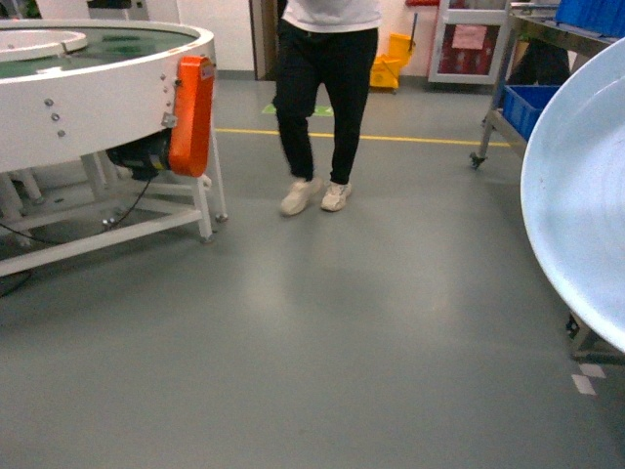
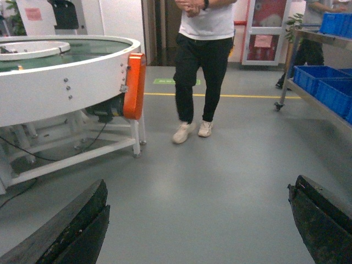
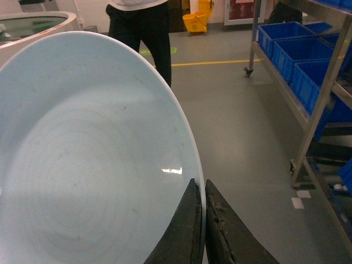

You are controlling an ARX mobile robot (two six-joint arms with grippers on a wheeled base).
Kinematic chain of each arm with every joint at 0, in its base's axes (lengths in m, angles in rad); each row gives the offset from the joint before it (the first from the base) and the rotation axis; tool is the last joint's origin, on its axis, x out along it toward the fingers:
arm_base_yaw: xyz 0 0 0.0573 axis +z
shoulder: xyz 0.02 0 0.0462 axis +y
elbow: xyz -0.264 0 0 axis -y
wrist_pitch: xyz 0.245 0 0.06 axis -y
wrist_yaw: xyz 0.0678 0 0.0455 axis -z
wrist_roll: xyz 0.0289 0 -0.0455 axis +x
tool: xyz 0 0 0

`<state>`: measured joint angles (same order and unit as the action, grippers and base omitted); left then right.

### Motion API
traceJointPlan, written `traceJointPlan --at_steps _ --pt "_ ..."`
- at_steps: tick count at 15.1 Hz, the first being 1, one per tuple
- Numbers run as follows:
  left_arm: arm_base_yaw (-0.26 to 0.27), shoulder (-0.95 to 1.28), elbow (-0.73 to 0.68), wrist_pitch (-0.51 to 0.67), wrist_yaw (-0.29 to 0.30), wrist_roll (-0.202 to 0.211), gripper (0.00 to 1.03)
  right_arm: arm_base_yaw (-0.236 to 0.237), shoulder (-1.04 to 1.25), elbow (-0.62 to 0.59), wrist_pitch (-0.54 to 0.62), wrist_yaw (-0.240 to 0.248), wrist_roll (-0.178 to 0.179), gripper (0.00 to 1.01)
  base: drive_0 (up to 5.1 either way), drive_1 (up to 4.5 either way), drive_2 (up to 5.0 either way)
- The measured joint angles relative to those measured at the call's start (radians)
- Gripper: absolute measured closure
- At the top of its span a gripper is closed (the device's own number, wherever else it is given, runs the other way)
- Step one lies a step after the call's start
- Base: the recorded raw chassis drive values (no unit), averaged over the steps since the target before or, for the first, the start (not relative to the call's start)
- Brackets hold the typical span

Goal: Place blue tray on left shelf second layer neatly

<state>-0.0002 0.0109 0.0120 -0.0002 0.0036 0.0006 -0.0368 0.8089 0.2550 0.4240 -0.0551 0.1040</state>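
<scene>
The blue tray (image 3: 88,159) is a pale light-blue plastic dish, held up on edge and filling the left of the right wrist view. In the head view the blue tray (image 1: 586,195) covers the right edge. My right gripper (image 3: 202,190) is shut on the tray's rim, one finger on each side. My left gripper (image 2: 198,203) hangs open over bare floor, its two dark fingers (image 2: 82,220) wide apart with nothing between them. A metal shelf rack (image 3: 324,104) stands on the right; no left shelf shows in these views.
A large white round conveyor table (image 1: 98,88) with an orange motor cover (image 1: 192,112) stands at the left. A person (image 1: 317,107) in black trousers walks ahead. Deep blue crates (image 3: 291,44) fill the rack. A yellow mop bucket (image 1: 391,61) sits far back.
</scene>
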Motion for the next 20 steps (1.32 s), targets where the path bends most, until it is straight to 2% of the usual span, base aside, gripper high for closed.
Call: traceJointPlan --at_steps 3,13,20 --pt "-0.001 0.000 0.000 -0.004 -0.005 0.000 0.05 0.004 -0.005 0.000 0.006 -0.017 0.000 0.99 1.1 -1.32 -4.6" --pt "0.000 0.000 0.000 -0.005 -0.001 0.000 0.05 0.004 -0.004 0.000 0.002 -0.014 0.000 0.99 1.9 -0.69 -6.6" --pt "0.000 0.000 0.000 -0.005 -0.004 0.000 0.05 0.004 0.000 0.000 0.003 -0.013 0.000 0.99 -1.5 -1.55 -1.5"
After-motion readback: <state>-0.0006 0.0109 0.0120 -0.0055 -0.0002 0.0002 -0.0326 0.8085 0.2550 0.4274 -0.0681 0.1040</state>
